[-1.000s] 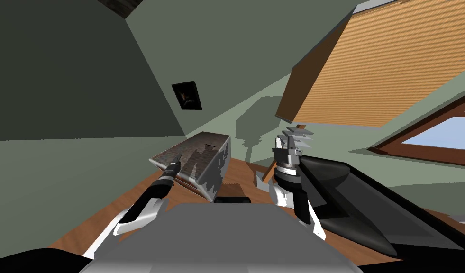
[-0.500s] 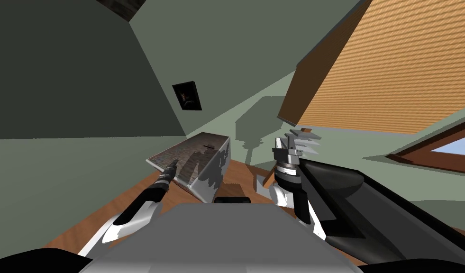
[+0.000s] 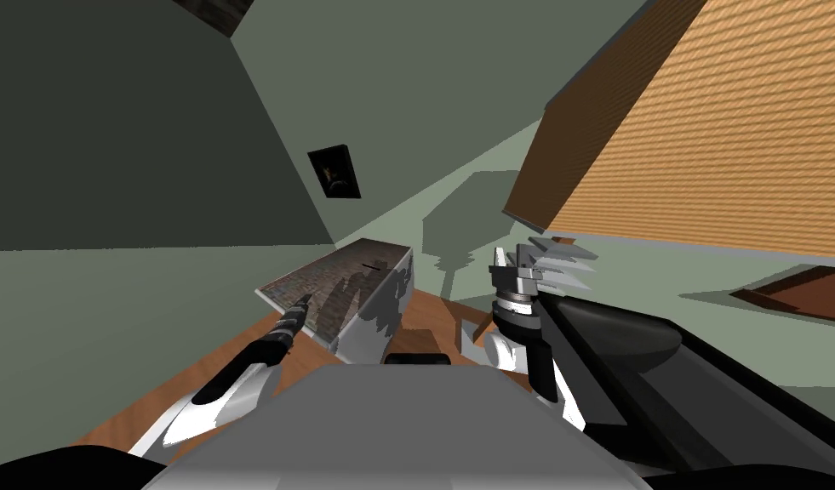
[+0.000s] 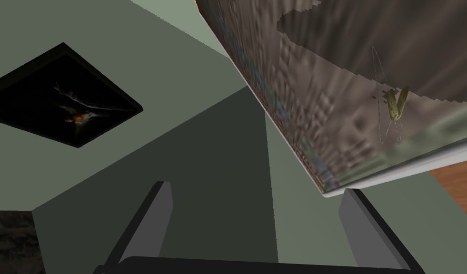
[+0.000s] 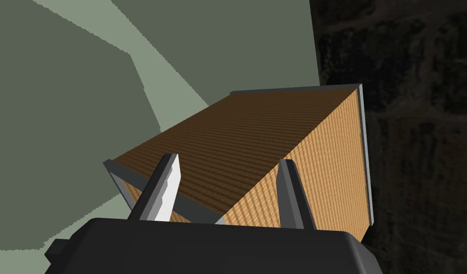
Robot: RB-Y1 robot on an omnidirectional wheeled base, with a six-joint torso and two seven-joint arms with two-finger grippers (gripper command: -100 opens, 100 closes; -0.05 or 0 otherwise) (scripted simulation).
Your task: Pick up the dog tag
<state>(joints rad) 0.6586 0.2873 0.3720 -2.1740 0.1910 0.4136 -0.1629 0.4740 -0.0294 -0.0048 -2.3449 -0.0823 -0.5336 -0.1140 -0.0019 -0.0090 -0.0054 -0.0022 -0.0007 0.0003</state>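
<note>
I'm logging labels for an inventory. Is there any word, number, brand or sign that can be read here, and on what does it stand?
None can be read.
The dog tag lying on the patterned table top: any engraving is too small to tell.
The dark framed picture on the wall: no writing on it.

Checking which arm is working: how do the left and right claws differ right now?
The left claw sits low at the edge of the grey-brown mottled table, where the olive dog tag on a thin chain lies; the right claw is raised, facing an orange-brown ribbed cabinet. Both are open and empty.
</note>
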